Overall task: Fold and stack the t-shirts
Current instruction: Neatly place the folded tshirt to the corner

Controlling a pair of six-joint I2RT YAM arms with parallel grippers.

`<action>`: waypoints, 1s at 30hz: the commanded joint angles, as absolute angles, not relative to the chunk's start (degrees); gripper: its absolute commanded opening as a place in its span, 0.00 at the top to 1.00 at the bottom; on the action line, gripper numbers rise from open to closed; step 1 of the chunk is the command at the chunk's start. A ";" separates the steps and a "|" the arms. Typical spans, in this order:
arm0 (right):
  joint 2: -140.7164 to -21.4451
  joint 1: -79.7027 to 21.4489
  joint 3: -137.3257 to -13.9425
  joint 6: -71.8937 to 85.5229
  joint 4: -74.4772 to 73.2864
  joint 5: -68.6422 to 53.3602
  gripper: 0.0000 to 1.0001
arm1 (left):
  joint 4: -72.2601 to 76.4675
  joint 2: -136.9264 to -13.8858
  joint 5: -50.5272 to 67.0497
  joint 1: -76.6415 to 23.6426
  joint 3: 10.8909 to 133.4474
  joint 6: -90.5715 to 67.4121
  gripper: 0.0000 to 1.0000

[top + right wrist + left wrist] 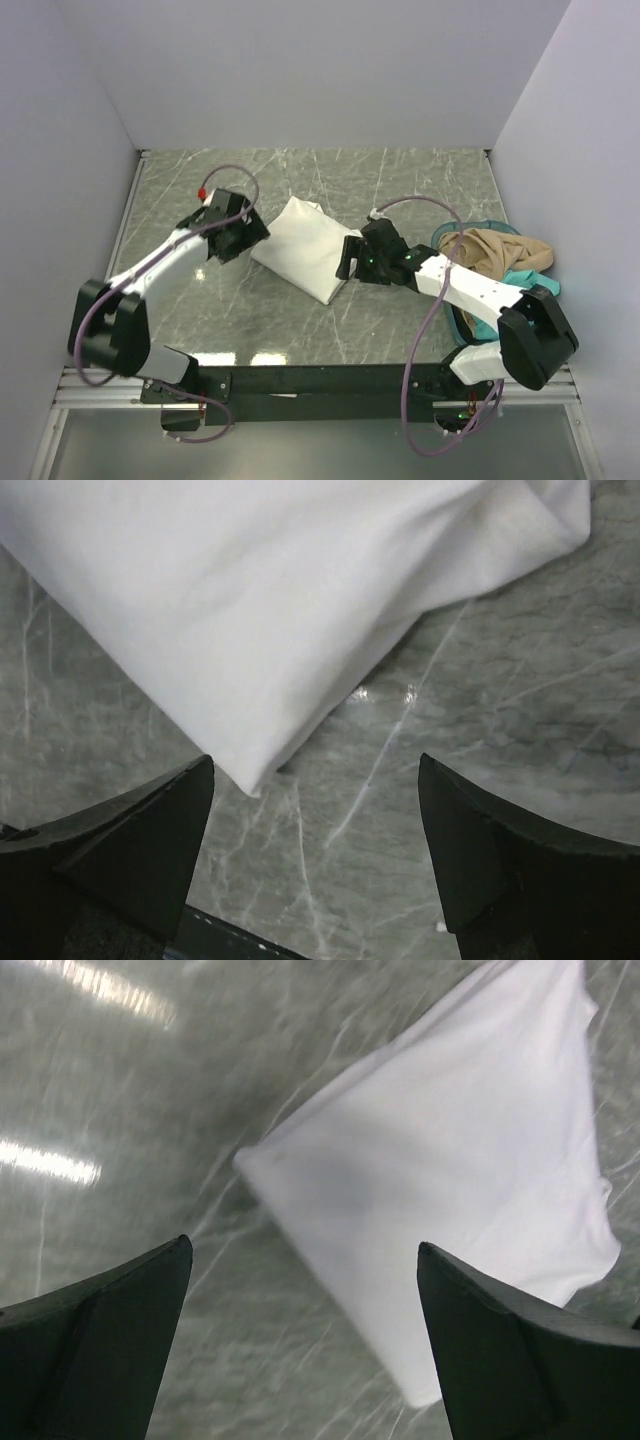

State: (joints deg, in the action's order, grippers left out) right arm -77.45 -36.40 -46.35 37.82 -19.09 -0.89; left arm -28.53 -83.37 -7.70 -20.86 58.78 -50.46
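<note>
Top external: folded white t-shirt (pixel 305 250) mid-table (pixel 420 180), long axis roughly 10-to-4 o'clock. Left hand (pixel 243 238) at its 9 o'clock, right hand (pixel 347 262) at its 4 o'clock. Both spread wide, empty, just beside cloth. Tan t-shirt (pixel 505 252) heaped at 3 o'clock, nearer right arm.

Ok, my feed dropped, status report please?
Left gripper open, right gripper open, both empty. White shirt folded on table between them. Tan shirt in basket. Nothing blocking.
</note>
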 commanded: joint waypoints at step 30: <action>-115.49 -27.79 -85.24 20.58 -29.17 19.52 0.84 | -32.87 -54.84 -15.29 -23.20 41.22 -61.52 0.01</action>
